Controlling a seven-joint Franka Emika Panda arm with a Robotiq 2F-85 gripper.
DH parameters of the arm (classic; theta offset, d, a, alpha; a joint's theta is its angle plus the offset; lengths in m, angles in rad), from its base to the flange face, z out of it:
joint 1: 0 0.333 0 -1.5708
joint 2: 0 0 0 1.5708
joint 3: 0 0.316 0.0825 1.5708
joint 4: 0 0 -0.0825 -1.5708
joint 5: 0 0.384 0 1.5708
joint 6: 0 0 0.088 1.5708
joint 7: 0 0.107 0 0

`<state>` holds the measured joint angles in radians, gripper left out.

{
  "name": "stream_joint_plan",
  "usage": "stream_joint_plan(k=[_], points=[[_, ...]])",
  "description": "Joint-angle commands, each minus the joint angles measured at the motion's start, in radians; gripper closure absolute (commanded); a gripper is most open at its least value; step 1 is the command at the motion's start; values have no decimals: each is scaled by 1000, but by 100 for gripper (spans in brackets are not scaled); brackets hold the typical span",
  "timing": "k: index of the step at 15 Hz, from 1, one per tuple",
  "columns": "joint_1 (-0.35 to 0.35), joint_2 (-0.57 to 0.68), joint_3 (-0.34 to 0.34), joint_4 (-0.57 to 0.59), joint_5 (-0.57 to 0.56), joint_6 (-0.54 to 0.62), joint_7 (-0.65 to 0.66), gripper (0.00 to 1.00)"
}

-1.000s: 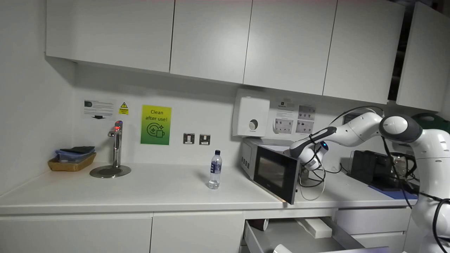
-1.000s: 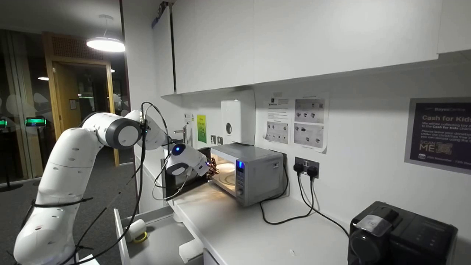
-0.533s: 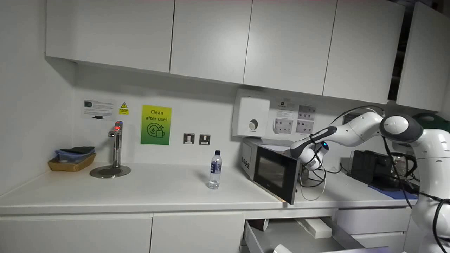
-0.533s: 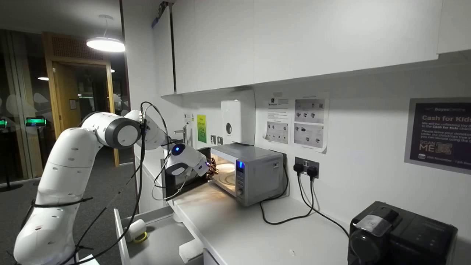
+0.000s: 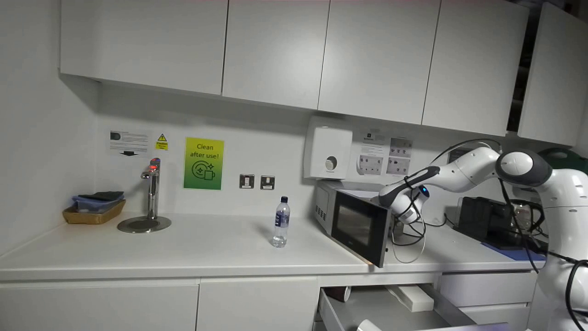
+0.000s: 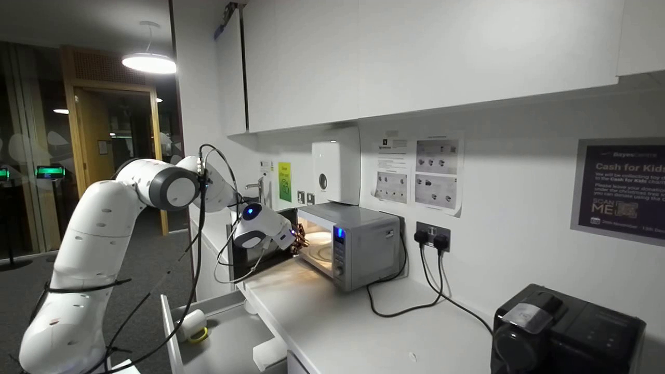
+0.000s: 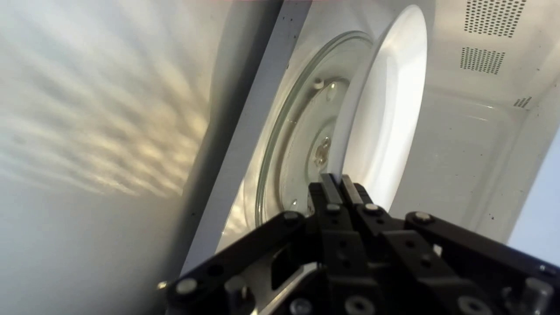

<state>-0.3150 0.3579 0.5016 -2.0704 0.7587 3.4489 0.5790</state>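
Gripper (image 7: 340,186) pinching tilted white plate (image 7: 390,105), inside lit microwave (image 6: 366,244)

Arches the arm (image 6: 96,228) over a raised elbow (image 6: 161,184) and slopes the wrist (image 6: 267,223) downward. Holds the gripper (image 7: 337,177) pinched tight.

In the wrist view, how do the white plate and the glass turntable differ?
The white plate is opaque; the glass turntable is see-through. The white plate tilts, while the glass turntable lies flat. The end effector grips the white plate by its rim; nothing grips the glass turntable. Both look round and show inside the microwave.
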Motion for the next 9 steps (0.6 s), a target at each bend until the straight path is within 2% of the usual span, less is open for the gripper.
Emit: stream_joint_plan(k=[1, 9], points=[[-4, -10, 1, -13, 3, 6, 1, 99], [-24, -34, 22, -46, -4, 5, 4, 99]])
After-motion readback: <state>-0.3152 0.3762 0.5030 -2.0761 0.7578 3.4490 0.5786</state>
